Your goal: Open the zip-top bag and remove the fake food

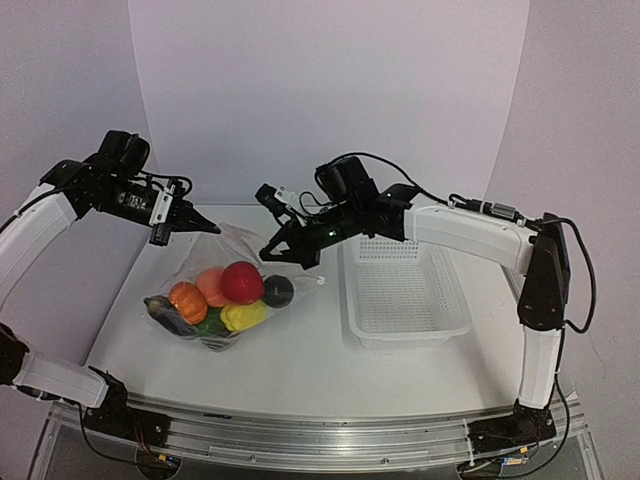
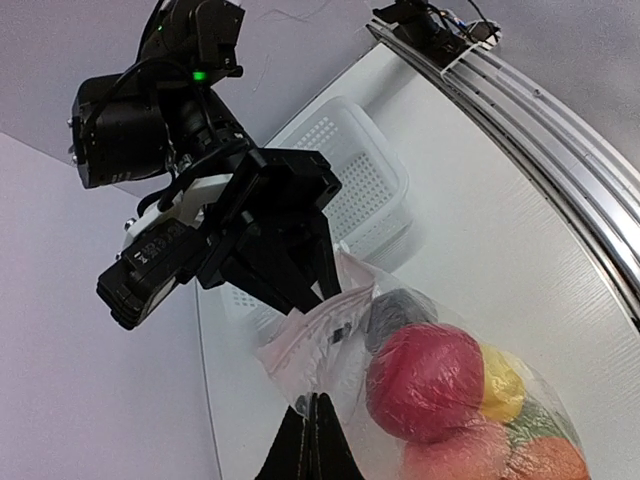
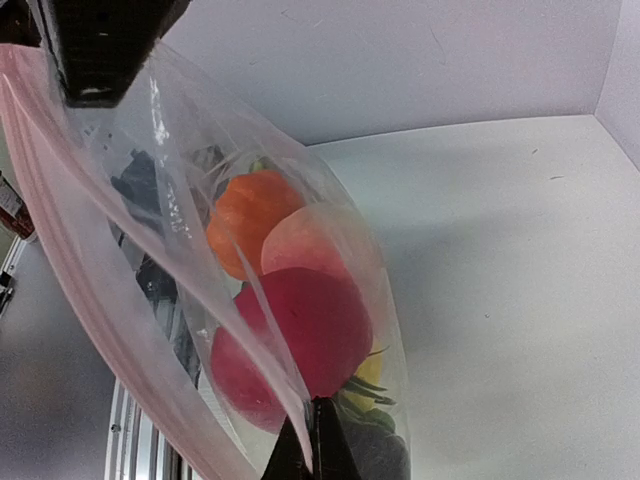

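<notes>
The clear zip-top bag (image 1: 232,262) hangs above the white table, its mouth lifted between both grippers. Inside it are the fake food pieces: a red one (image 1: 242,282), an orange one (image 1: 188,300), a peach one (image 1: 211,285), a yellow one (image 1: 243,316) and a black one (image 1: 278,290). My left gripper (image 1: 207,226) is shut on the bag's left rim (image 2: 300,395). My right gripper (image 1: 272,252) is shut on the opposite rim (image 3: 305,420). The red piece (image 2: 425,378) (image 3: 300,335) shows through the plastic in both wrist views.
A white mesh plastic basket (image 1: 400,290) stands to the right of the bag, under the right arm. The table's front edge with a metal rail (image 1: 320,425) runs below. White backdrop walls enclose the back and sides.
</notes>
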You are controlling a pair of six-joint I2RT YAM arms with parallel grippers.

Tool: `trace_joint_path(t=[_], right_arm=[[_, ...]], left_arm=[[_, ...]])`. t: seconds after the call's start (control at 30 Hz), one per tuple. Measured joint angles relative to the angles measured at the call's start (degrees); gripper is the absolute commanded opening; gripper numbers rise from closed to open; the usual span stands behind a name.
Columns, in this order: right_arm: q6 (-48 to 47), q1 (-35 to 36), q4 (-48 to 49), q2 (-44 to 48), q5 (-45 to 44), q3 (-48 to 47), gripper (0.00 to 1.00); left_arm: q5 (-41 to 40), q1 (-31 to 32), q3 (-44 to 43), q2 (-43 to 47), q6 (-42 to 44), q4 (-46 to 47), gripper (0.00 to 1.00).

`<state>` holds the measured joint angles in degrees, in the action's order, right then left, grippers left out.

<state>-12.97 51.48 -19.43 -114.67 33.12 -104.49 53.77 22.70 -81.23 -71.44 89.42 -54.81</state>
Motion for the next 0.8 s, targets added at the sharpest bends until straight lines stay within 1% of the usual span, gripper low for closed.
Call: trace_joint_path(t=[0.03,0.1,0.13,0.2,0.27,0.33,0.47,0.53,0.6,0.67,0.73,0.8], right_arm=[[0.8,0.0,-0.1,0.0,-0.3,-0.2,0.0],[3.3,0.0,-0.8,-0.5,-1.9,-1.8,0.0],[4.9,-0.1,-1.1,-1.0,-3.1,-3.1,0.0],[10.7,-0.3,-1.9,-2.8,-7.1,-7.7,0.0],[18.0,-0.8,-3.2,-4.6,-12.5,-12.9,0.0],[25.4,-1.7,-5.2,-5.8,-18.5,-17.1,0.0],[38.0,-3.9,-8.9,-6.2,-29.8,-21.7,0.0],[43.1,-4.5,-9.8,-6.3,-33.5,-23.0,0.0],[47.1,-4.5,-10.3,-6.8,-36.4,-24.0,0.0],[50.2,-3.7,-10.8,-7.8,-38.6,-25.2,0.0],[52.6,-2.5,-11.4,-9.2,-40.7,-26.6,0.0],[54.2,-1.1,-11.5,-11.5,-42.1,-29.0,0.0]], left_arm=[[-0.7,0.0,1.1,0.4,-2.2,2.3,0.45],[-3.1,0.0,3.6,1.3,-7.7,8.2,0.74],[-4.8,0.0,5.0,1.6,-11.2,11.7,0.83],[-9.5,0.1,6.6,1.4,-18.8,17.8,0.89],[-13.8,-0.2,6.5,0.1,-26.6,22.0,0.91],[-17.0,-1.0,4.1,-2.7,-34.7,24.1,0.91],[-19.6,-4.0,-4.0,-8.6,-49.3,25.0,0.85],[-20.5,-5.1,-8.1,-10.8,-56.3,25.0,0.79],[-21.2,-6.6,-11.4,-12.2,-62.1,24.7,0.75],[-22.6,-7.3,-14.4,-13.2,-67.6,24.1,0.74],[-24.1,-7.5,-16.8,-14.1,-73.0,22.1,0.75],[-24.7,-7.4,-18.1,-15.1,-78.5,19.4,0.79]])
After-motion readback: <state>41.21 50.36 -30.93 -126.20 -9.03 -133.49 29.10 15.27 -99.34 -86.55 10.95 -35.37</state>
